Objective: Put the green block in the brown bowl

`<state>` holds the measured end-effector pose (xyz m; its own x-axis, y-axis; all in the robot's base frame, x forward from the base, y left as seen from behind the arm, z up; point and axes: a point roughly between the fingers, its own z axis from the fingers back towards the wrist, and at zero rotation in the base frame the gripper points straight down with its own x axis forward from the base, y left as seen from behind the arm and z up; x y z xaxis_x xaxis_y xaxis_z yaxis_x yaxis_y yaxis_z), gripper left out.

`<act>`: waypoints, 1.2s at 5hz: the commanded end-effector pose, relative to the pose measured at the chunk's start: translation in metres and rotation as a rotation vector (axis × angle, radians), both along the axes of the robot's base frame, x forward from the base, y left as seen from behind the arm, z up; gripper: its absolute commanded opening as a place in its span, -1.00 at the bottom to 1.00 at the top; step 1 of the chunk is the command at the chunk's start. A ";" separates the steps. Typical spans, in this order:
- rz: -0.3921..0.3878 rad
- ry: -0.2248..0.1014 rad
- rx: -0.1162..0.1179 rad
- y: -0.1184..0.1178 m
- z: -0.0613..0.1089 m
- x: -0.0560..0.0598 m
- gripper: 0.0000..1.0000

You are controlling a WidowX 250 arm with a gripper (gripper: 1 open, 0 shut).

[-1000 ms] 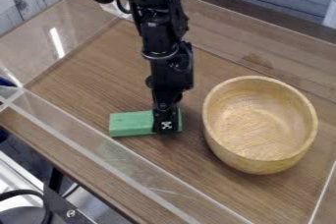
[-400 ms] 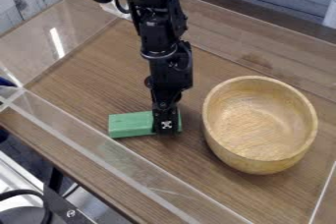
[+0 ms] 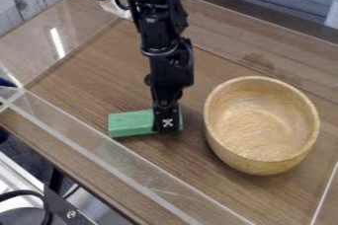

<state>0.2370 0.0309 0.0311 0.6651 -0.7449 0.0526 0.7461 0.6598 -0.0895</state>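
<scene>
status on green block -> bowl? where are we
Done: the gripper is down at table level on the right end of the green block. In hand: the grasp; whether the jaws have closed on the block can't be told, and it lies flat on the table. Left: lift, carry right, release into the brown bowl, which holds nothing.

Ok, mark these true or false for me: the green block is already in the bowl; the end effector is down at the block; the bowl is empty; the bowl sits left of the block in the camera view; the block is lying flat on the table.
1. The green block is in the brown bowl. False: it lies on the table.
2. The end effector is down at the block's right end. True.
3. The bowl is empty. True.
4. The bowl sits left of the block. False: it is to the right.
5. The block lies flat. True.
</scene>
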 end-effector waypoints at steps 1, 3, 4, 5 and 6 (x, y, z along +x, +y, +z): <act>0.014 -0.075 0.013 0.005 0.017 0.013 -1.00; 0.031 -0.083 0.029 0.005 0.032 0.018 -1.00; 0.039 -0.100 0.042 0.004 0.044 0.022 -1.00; 0.048 -0.131 0.058 0.002 0.060 0.032 -1.00; 0.043 -0.156 0.066 -0.003 0.069 0.035 -1.00</act>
<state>0.2610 0.0269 0.0806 0.6946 -0.7163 0.0667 0.7177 0.6964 0.0050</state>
